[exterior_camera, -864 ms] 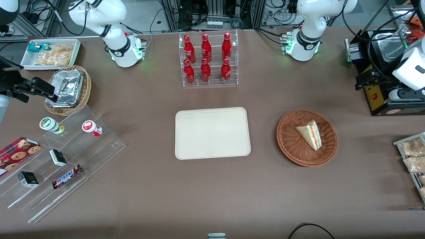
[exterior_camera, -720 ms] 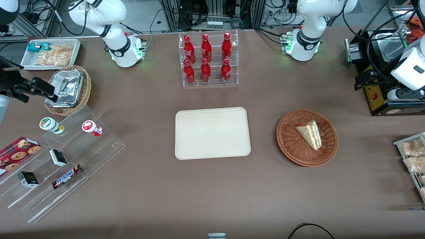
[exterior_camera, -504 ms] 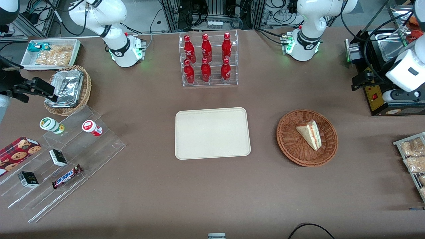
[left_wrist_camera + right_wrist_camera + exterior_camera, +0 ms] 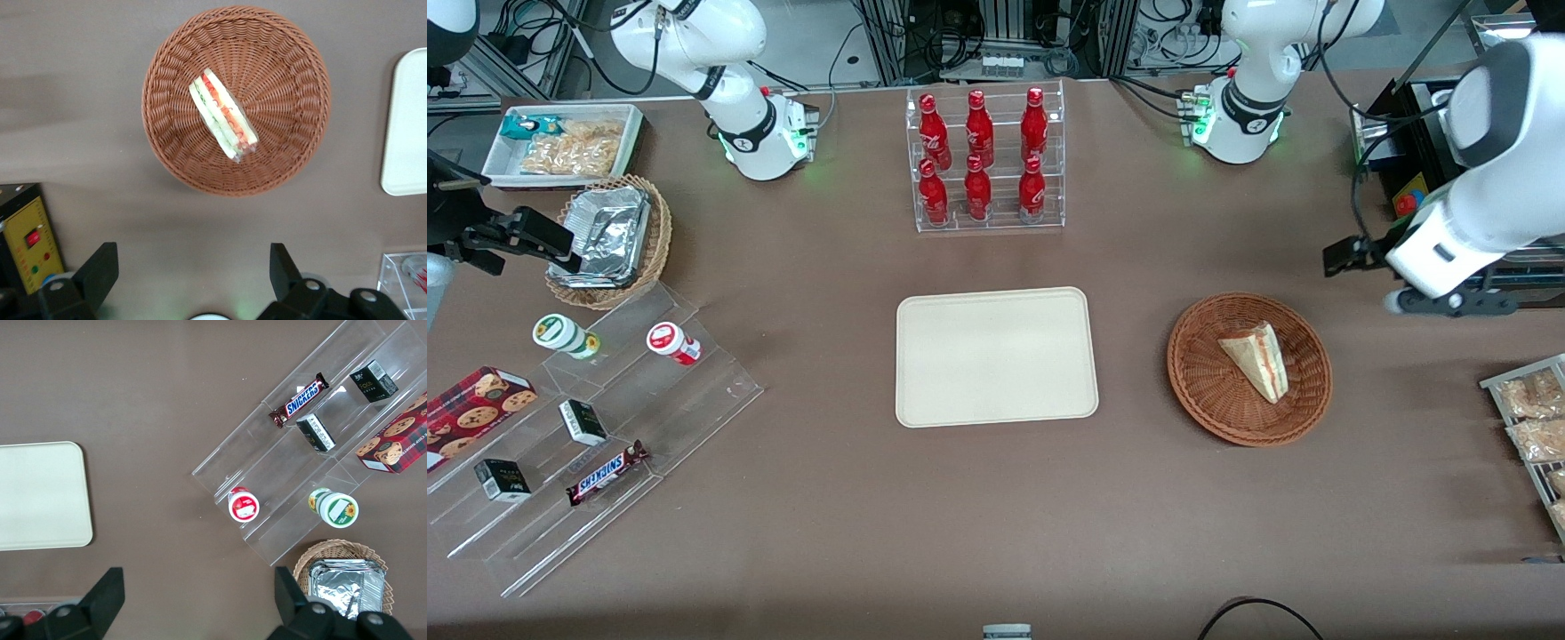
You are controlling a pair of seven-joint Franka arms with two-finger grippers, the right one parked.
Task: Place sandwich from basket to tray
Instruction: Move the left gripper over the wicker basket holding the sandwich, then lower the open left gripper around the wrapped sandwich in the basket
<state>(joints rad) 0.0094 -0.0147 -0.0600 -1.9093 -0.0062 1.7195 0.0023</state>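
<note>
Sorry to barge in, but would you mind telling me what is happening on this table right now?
The left arm is going after the sandwich, a wedge lying in the round basket. Its claw is open and holds nothing, hovering above the table beside the basket, toward the working arm's end of the table and not yet over the sandwich. The cream tray where the sandwich should go lies beside the basket, in the middle of the table, with nothing on it.

Six red bottles (image 4: pixel 982 156) held in clear rack (image 4: pixel 987 220). Foil container (image 4: pixel 607 233) set in pale wicker basket (image 4: pixel 656 253). Snickers bar (image 4: pixel 607 472) laid on clear stepped stand (image 4: pixel 694 400). Cookie box (image 4: pixel 473 404) placed beside it.
</note>
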